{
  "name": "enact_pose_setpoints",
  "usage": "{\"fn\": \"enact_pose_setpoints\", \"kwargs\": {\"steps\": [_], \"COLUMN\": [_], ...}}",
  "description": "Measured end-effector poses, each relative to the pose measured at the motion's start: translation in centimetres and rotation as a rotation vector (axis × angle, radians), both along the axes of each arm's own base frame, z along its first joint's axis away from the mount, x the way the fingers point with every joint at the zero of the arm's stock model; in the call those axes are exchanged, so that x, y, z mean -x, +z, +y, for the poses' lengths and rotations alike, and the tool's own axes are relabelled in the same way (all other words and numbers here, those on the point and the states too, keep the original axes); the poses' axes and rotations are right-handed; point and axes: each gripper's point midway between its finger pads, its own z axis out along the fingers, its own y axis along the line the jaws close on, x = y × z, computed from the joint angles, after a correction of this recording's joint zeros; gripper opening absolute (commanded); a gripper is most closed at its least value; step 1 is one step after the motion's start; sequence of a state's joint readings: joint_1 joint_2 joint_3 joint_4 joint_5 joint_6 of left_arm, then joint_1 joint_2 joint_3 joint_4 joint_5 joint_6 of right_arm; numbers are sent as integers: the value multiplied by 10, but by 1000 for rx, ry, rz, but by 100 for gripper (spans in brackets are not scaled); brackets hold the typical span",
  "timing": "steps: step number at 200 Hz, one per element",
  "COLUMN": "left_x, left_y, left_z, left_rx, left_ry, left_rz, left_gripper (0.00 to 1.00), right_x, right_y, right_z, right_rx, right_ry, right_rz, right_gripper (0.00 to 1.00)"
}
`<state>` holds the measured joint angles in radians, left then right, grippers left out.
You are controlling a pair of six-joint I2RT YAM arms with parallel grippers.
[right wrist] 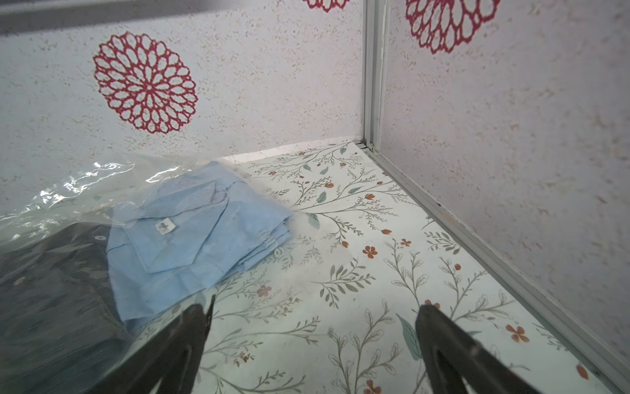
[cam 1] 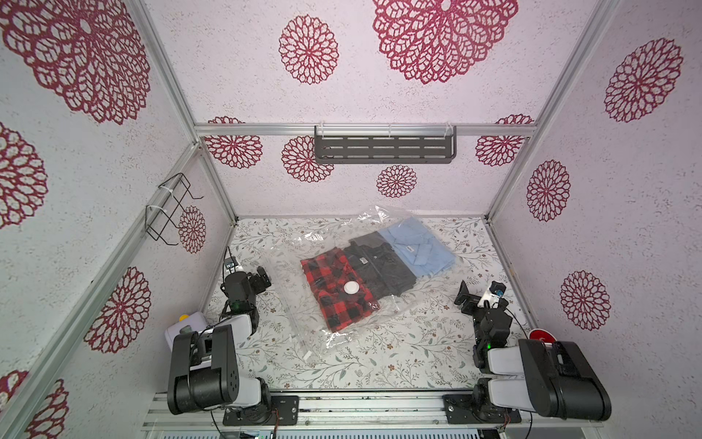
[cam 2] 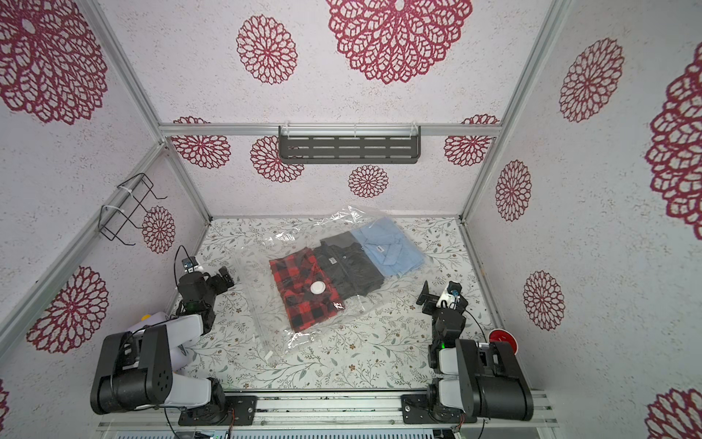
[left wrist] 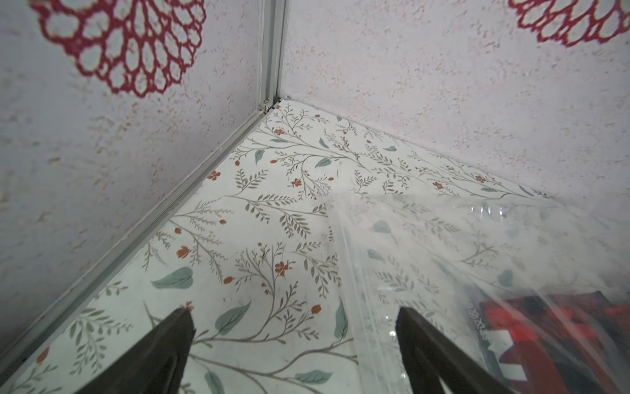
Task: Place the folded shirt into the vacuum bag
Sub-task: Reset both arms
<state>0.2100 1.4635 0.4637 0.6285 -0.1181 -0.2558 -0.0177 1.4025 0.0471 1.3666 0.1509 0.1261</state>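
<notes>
The vacuum bag [cam 1: 290, 309] [cam 2: 262, 311] lies slantwise in the middle of the table, clear and crinkly, with a round white valve [cam 1: 351, 287] on its face. Three folded shirts show through the plastic in a row: a red plaid shirt [cam 1: 330, 304] [left wrist: 545, 341], a black shirt [cam 1: 383, 270] [right wrist: 51, 290] and a light blue shirt [cam 1: 418, 247] [right wrist: 191, 235]. My left gripper [cam 1: 264, 279] [left wrist: 294, 312] hangs open at the bag's left edge, touching nothing. To the right of the bag, my right gripper [cam 1: 464, 294] [right wrist: 314, 308] is open over bare table.
A grey slotted shelf [cam 1: 383, 146] hangs on the back wall and a black wire rack [cam 1: 171, 209] on the left wall. A white box with a yellow knob [cam 1: 186, 323] sits behind the left arm. A red container [cam 1: 541, 336] sits by the right arm.
</notes>
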Motion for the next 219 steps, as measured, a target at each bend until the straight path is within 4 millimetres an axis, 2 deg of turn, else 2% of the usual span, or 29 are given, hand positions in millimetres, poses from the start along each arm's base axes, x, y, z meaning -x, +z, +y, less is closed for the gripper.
{"fn": "enact_pose_setpoints", "kwargs": {"steps": [33,46,61,74,119,219], "left_x": [-9,-10,-13,-14,-16,-15], "left_y": [-8,-13,-7,-4,3,4], "left_z": [-19,-26,-31,-30,-29,-28], "left_rx": [-61,-74,-92,-103,-122,-134], "left_ry": [-70,-94,-112,-111,-106,-99], "left_rz": [-12,5,-14,-28,-49,-56], "left_gripper": [97,97,97,97,97,97], "right_x": [-8,-19,-36,-43,-42,-42], "right_y": [-16,-11,2,11,2,0], "right_z": [12,18,26,31,33,33], "right_rx": [39,59,83,96,113,117], "right_ry": [45,65,89,102,112,113], "right_rz": [39,34,9,-11,27,36], "right_gripper": [100,100,99,99,100,100]}}
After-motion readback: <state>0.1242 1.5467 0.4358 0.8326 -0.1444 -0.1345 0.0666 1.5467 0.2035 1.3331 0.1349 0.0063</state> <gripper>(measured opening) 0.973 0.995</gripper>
